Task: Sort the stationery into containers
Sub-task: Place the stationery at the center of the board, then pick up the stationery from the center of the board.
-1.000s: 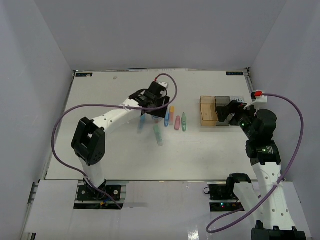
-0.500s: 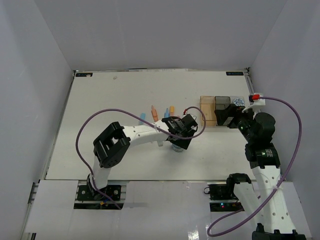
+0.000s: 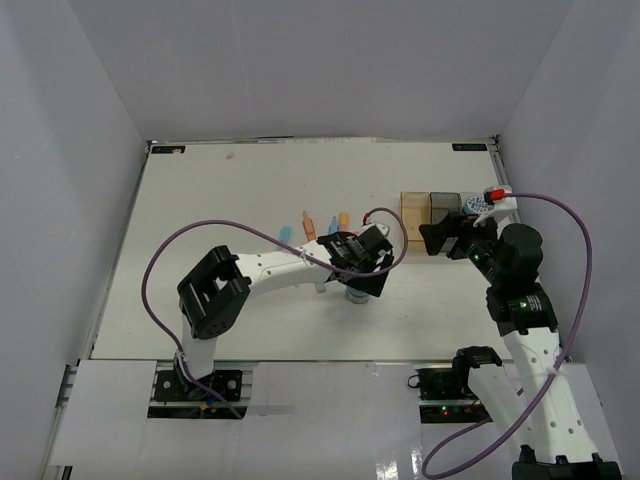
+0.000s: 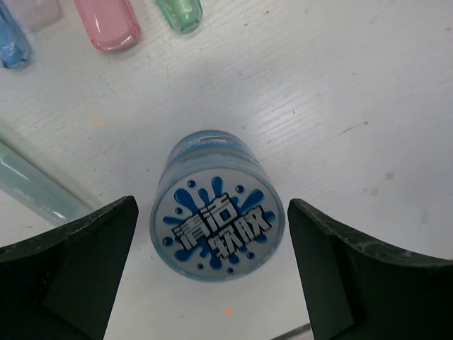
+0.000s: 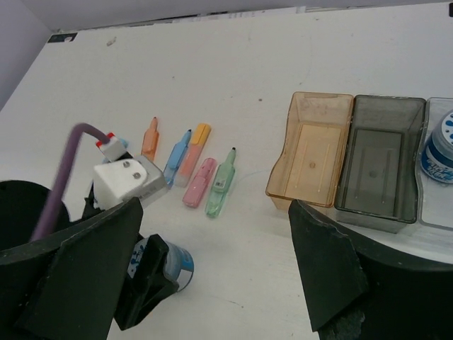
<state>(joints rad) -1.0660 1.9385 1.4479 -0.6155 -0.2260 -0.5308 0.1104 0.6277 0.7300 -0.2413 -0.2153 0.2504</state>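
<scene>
The tub (image 4: 216,227) has a glossy plastic lid, the table (image 4: 368,92) looks matt and scuffed, the bins (image 5: 375,159) smooth translucent plastic.

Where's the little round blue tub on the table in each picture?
Top external: the round blue-and-white patterned plastic tub peeks out below centre, under the left gripper.
Left wrist: tub in the middle, lid facing up.
Right wrist: tub at bottom left, partly hidden.
Shared landmark: that open left gripper, around it.

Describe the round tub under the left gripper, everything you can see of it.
The tub is a small round translucent blue plastic pot with a pale lid printed with blue splashes and characters. It stands upright on the white table, between the open fingers of the left gripper, which clear both its sides.
</scene>
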